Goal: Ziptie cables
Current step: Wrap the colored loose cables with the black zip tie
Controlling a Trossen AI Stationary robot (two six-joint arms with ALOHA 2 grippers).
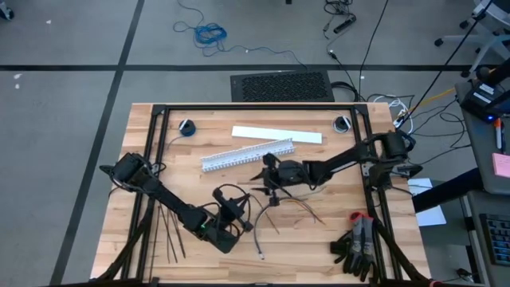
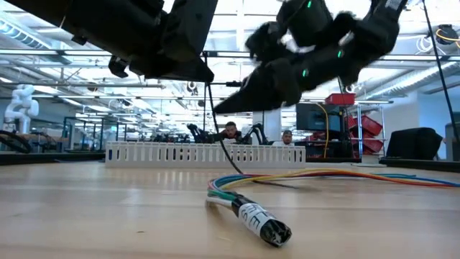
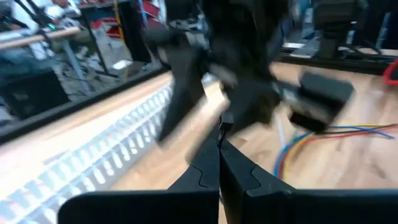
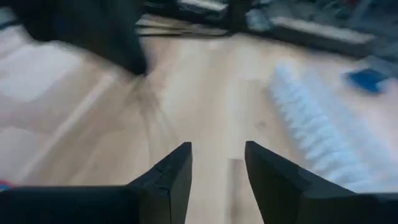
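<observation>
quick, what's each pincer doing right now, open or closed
Left pincer: closed; nothing clearly held.
Right pincer: open, empty.

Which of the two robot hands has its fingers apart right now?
The right gripper, over the middle of the table: a clear gap shows between its fingers. The left gripper, nearer the front edge, has its fingers pressed together.

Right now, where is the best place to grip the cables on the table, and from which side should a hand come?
Probably the cables are best gripped just behind the dark labelled tip, where the wires lie gathered; farther along they spread into separate strands. The bundle lies flat on the table, so coming down from above, fingers across its length, seems safest.
</observation>
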